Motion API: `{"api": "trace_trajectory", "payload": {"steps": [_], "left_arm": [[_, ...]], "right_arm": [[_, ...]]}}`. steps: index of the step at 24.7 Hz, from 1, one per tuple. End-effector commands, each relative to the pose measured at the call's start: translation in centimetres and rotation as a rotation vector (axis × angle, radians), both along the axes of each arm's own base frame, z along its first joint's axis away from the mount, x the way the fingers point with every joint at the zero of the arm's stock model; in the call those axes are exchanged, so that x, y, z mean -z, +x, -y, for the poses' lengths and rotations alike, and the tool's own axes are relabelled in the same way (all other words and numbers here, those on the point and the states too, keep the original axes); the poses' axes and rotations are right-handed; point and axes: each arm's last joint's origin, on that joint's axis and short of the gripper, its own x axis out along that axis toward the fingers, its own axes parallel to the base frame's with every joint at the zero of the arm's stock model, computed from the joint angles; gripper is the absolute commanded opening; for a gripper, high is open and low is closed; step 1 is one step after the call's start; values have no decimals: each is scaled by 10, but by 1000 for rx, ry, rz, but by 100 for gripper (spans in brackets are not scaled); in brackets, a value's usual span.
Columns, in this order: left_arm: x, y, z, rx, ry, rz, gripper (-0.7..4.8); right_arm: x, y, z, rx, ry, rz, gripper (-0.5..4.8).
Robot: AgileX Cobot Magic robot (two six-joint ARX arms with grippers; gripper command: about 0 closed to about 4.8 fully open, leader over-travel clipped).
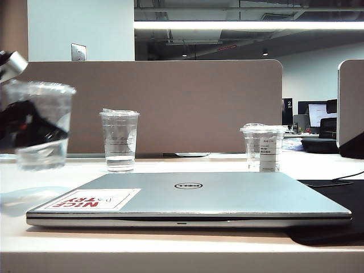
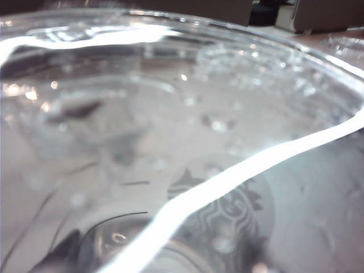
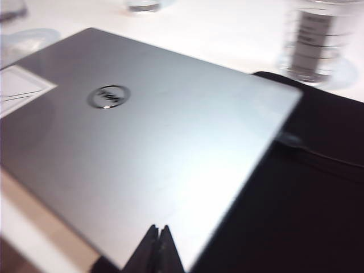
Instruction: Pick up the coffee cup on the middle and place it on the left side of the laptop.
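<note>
The coffee cup (image 1: 38,125) hangs clear of the bench (image 1: 170,250), up and to the left of the laptop (image 1: 193,199), gripped by the left tool (image 1: 25,128), whose dark fingers show through the clear wall. The left wrist view is filled by its clear plastic. The right tool (image 3: 160,250) hovers beside the laptop's near right corner, its tips pressed together.

Clear glossy plastic coffee cup (image 1: 41,122), smooth matt silver-grey metal-look laptop (image 1: 199,196), matt black mat (image 3: 307,193), smooth pale desk (image 1: 170,250)
</note>
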Motion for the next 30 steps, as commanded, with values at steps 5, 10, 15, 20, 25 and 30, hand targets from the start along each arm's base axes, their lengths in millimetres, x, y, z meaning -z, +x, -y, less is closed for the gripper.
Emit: {"api": "trace_trajectory", "payload": {"steps": [5, 10, 15, 20, 25, 30], "left_arm": [[8, -14, -2, -22, -1, -4, 341], [15, -14, -4, -88, 40, -56, 340], [27, -13, -4, -76, 55, -105, 340], [31, -13, -4, -78, 56, -115, 342], [33, -14, -4, -79, 56, -140, 405], [35, -14, -4, -78, 56, -171, 475]], "right_arm": [[0, -5, -9, -91, 8, 9, -5], [0, -7, -12, -123, 9, 8, -5], [0, -7, -12, -122, 9, 8, -5], [0, -7, -12, -122, 9, 8, -5], [0, -7, -12, -122, 7, 5, -5], [0, -7, -12, -122, 7, 5, -5]]}}
